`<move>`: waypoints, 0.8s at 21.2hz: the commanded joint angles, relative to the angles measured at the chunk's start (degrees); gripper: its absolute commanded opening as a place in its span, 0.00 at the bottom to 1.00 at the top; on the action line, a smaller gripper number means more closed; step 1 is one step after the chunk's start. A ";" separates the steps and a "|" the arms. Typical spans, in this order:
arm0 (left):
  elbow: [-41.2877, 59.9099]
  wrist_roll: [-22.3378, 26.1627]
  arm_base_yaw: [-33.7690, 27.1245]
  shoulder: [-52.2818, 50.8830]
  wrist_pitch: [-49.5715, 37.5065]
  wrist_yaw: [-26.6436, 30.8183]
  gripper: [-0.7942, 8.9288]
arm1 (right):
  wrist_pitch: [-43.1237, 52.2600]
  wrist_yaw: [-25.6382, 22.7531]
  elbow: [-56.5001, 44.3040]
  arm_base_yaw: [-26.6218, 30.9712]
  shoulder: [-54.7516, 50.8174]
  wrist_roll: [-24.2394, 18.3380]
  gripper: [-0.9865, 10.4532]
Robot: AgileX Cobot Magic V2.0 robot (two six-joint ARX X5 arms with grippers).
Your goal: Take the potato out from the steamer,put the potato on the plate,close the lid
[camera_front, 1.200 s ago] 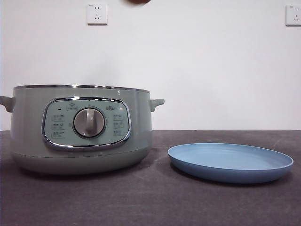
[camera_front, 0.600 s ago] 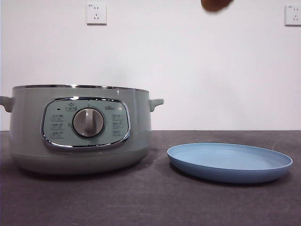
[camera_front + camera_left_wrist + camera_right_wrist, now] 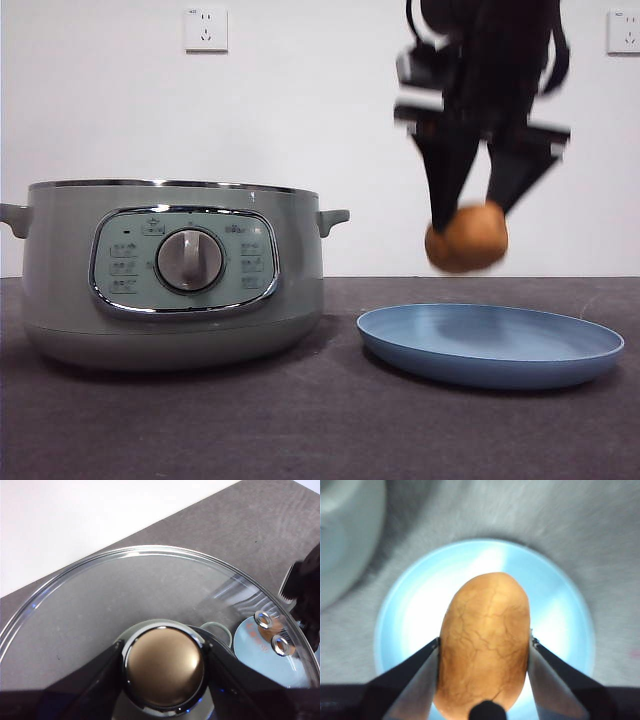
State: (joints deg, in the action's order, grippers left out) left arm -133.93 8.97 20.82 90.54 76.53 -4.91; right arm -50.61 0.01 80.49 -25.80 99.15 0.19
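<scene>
The potato [image 3: 466,237] hangs in the air above the plate [image 3: 490,345], pinched between the two jaws of my right gripper [image 3: 470,215]. In the right wrist view the potato [image 3: 483,642] sits squarely over the plate's middle, one black jaw pressed to each flank, clear of the blue surface (the front view shows open wall between them). The plate lies on the dark table [image 3: 300,430], just beside the steamer [image 3: 170,270], whose top stands open with no lid on it. My left gripper [image 3: 162,667] clamps the lid's knob [image 3: 163,666] between its jaws, holding the glass lid [image 3: 150,595] up off the table; through the glass I see the plate [image 3: 250,640] below.
</scene>
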 commanded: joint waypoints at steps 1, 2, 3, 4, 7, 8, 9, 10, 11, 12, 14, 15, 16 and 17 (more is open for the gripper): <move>-0.74 0.42 0.09 -0.39 -1.64 -0.13 0.07 | 5.16 0.09 -6.80 -0.07 0.74 0.92 0.08; -0.74 0.55 0.09 -0.39 -1.46 -0.13 0.07 | 6.71 0.07 -9.09 -0.07 0.85 0.87 0.08; -0.74 0.57 0.09 -0.39 -1.42 -0.11 0.07 | 7.45 0.09 -10.75 0.11 0.94 0.87 0.08; -0.74 0.57 0.09 -0.39 -1.46 -0.11 0.07 | 8.24 0.07 -12.09 0.31 0.94 0.87 0.08; -0.74 0.57 0.09 -0.39 -1.44 -0.13 0.07 | 8.87 0.09 -12.98 0.31 0.94 0.87 0.09; -0.74 0.57 0.09 -0.39 -1.40 -0.13 0.07 | 9.03 0.07 -12.96 0.31 0.90 0.92 0.12; -0.74 0.57 0.09 -0.39 -1.38 -0.11 0.07 | 8.98 0.04 -12.94 0.33 0.90 0.90 0.24; -0.74 0.57 0.09 -0.39 -1.31 -0.13 0.07 | 8.98 0.00 -12.94 0.33 0.90 0.90 0.41; -0.74 0.57 0.09 -0.39 -1.25 -0.13 0.07 | 9.01 0.00 -12.90 0.33 0.72 0.85 0.53; -0.74 0.57 0.09 -0.39 -1.22 -0.13 0.07 | 8.98 0.00 -12.83 0.33 0.50 0.85 0.57; -0.74 0.57 0.09 -0.39 -1.27 -0.13 0.07 | 8.94 0.00 -12.55 0.31 -0.24 0.83 0.57; -0.74 0.57 0.09 -0.39 -1.27 -0.13 0.07 | 8.72 0.00 -12.22 0.31 -0.66 0.83 0.57; -0.74 0.57 0.09 -0.39 -1.27 -0.13 0.07 | 8.35 0.00 -11.78 0.31 -1.25 0.85 0.57; -0.74 0.57 0.09 -0.39 -1.29 -0.13 0.07 | 7.69 0.02 -11.08 0.31 -2.19 0.85 0.57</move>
State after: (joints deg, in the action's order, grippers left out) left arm -133.93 8.99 20.82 90.54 76.53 -4.91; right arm -42.85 0.01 68.82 -25.52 98.24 0.51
